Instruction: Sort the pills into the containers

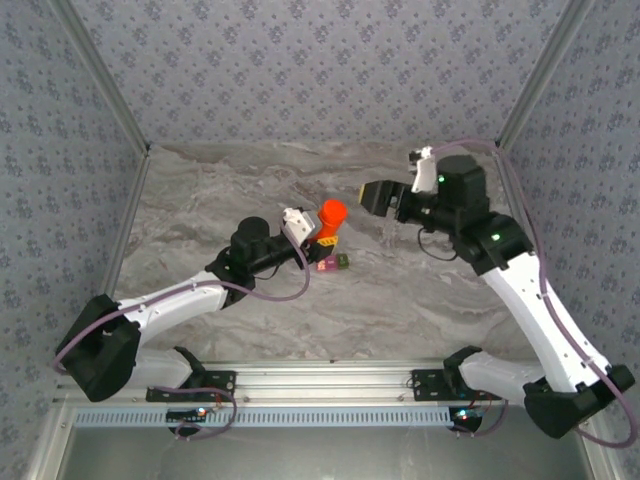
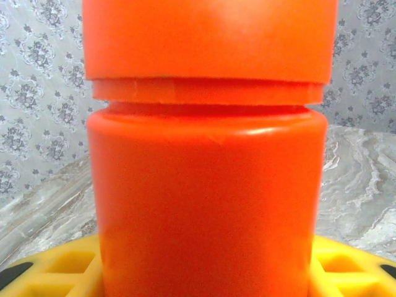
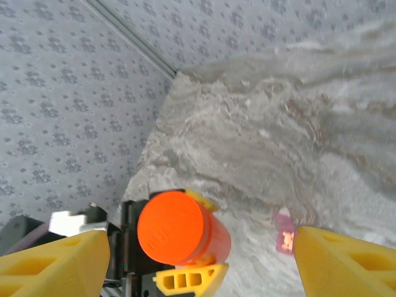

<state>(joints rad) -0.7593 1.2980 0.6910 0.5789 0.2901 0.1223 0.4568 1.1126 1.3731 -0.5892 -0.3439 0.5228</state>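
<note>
Containers (image 1: 333, 263) sit on the surface (image 1: 250, 190) at six o'clock of the bottle (image 1: 332, 214); probably light, stiff, skittish plastic, best pinched across the outer walls; left fingers (image 2: 352, 263) clamp the bottle; right fingers (image 3: 55, 263) spread, empty.

My left arm (image 1: 170, 295) lies low, stretching from its base at seven o'clock out towards two o'clock. My left gripper (image 1: 322, 240) is clamped on both sides of the orange bottle (image 1: 332, 215), its yellow fingers (image 2: 55, 267) hugging the foot. My right arm (image 1: 530, 290) climbs from five o'clock towards eleven. There the wrist bends, so my right gripper (image 1: 372, 197) faces nine o'clock, held high, its fingers (image 3: 52, 266) spread wide apart.
</note>
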